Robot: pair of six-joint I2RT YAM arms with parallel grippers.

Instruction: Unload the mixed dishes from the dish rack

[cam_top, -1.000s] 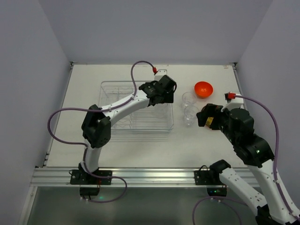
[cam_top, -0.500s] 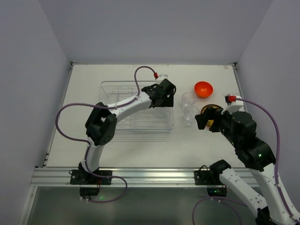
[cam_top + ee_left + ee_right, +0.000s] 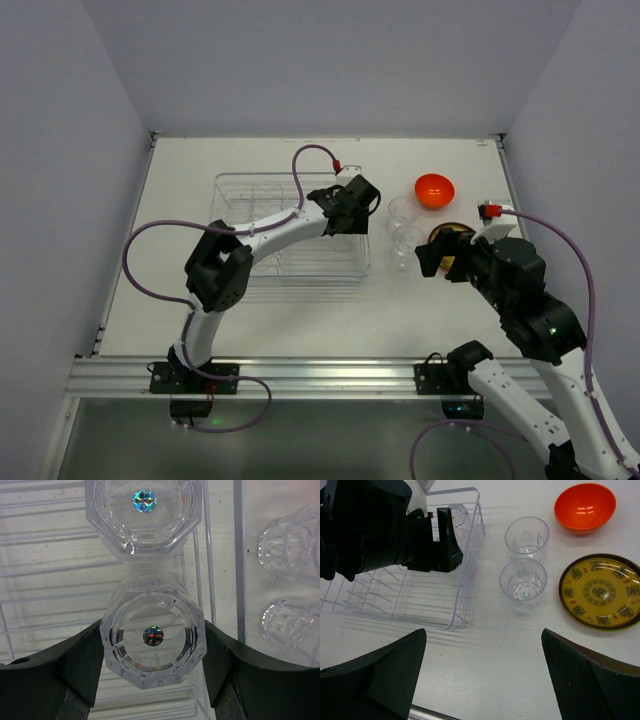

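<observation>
My left gripper [image 3: 154, 652] reaches into the right end of the clear dish rack [image 3: 250, 200] and is shut on a small clear glass [image 3: 154, 640], one finger against each side; the glass stands in the rack. A second clear glass [image 3: 144, 515] stands just beyond it in the rack. Two more clear glasses [image 3: 527, 536] [image 3: 523, 582] stand on the table right of the rack. The orange bowl [image 3: 585, 506] and patterned yellow plate [image 3: 600, 591] lie further right. My right gripper [image 3: 483, 630] is open and empty above the table. No orange, black or green plates show.
The rack's wire dividers [image 3: 395, 595] hold nothing else that I can see. The left arm [image 3: 270, 225] stretches over the rack. White walls close the table in on three sides; a metal rail [image 3: 300, 375] runs along the near edge.
My left gripper has moved down over the rack's right end. My right gripper has hardly moved. The dishes on the table have not moved.
</observation>
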